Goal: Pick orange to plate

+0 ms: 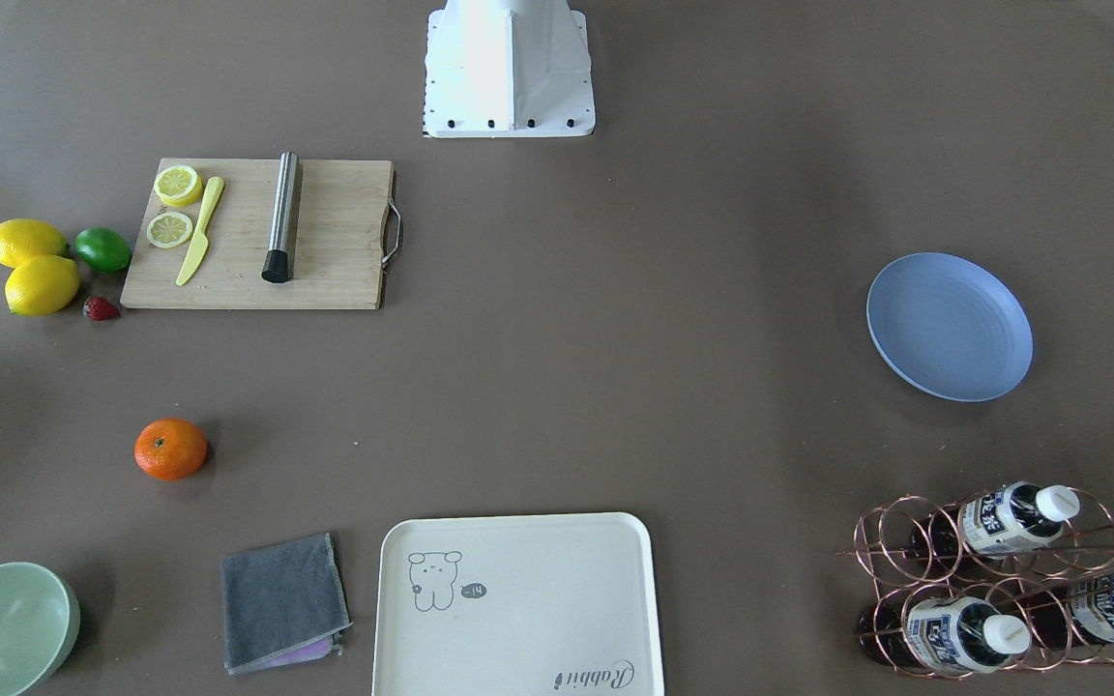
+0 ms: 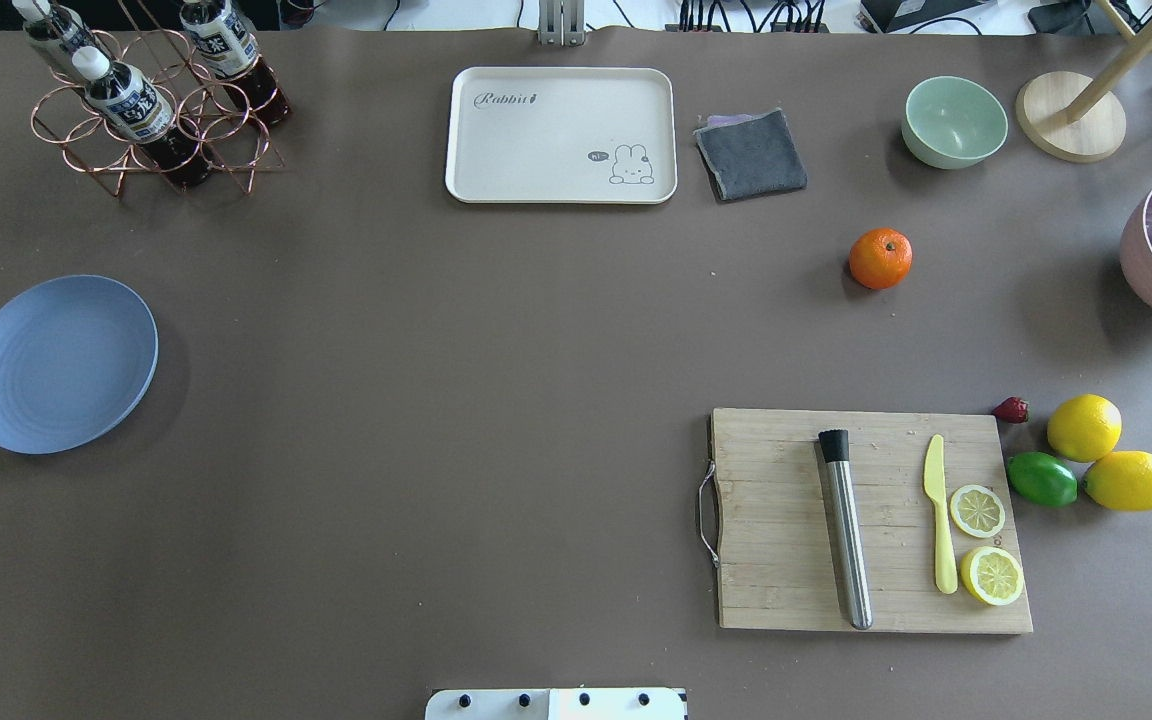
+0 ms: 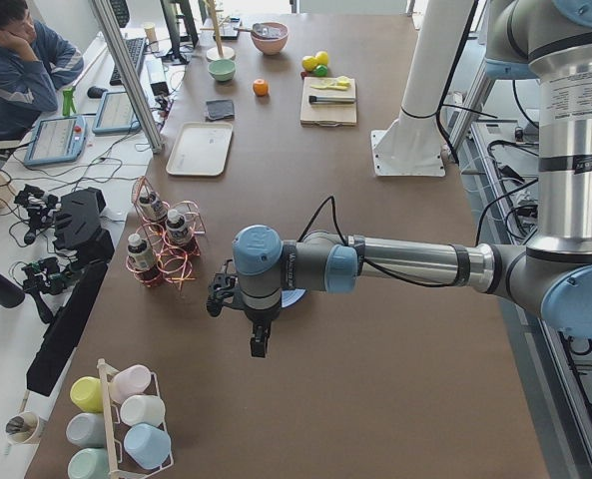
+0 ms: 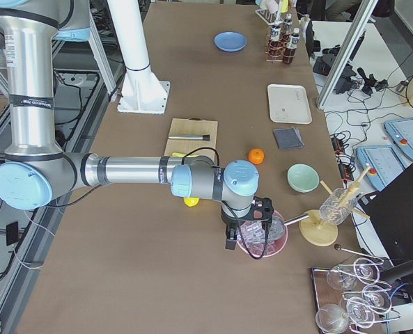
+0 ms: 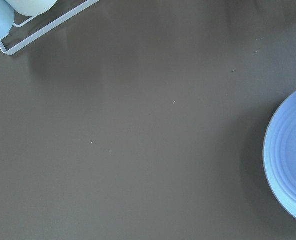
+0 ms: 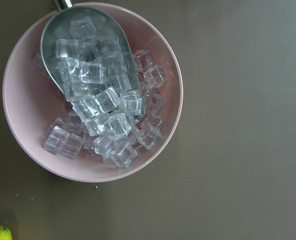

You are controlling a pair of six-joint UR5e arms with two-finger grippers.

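Orange [image 2: 880, 258]: loose on the bench [image 2: 436, 400], at 2 o'clock in your overhead view, not gripped.
Plate [image 2: 60, 363]: at 9 o'clock, nothing on it.
Left pincer [image 3: 260, 342], right pincer [image 4: 230, 242]: you cannot tell their spread.
Status: nothing done yet; you have grasp, carry and release left.

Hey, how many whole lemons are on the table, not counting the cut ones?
2. Both sit beside the lime, just off the cutting board's end: the first lemon by the strawberry, the second lemon closer to the robot. None seem hidden.
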